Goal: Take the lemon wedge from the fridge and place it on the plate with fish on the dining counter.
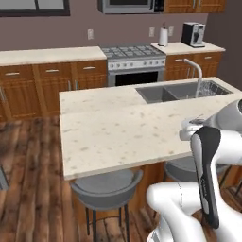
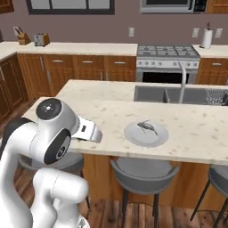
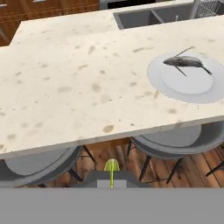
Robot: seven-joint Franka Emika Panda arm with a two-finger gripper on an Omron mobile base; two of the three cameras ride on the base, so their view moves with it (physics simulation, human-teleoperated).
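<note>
Lemon wedge [image 3: 111,168] carried toward the dining worktop [image 3: 87,87].
Fingers closed on the wedge; the plate with fish [image 3: 187,76] sits right, well apart.

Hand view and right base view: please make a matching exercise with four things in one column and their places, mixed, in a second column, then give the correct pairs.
Things
1. fish
2. lemon wedge
3. stools
4. sink

Places
A. set into the far side of the dining counter
B. under the counter's near edge
C. at the gripper, off the counter
D. lying on the white plate

Pairs: 1-D, 2-C, 3-B, 4-A
</note>
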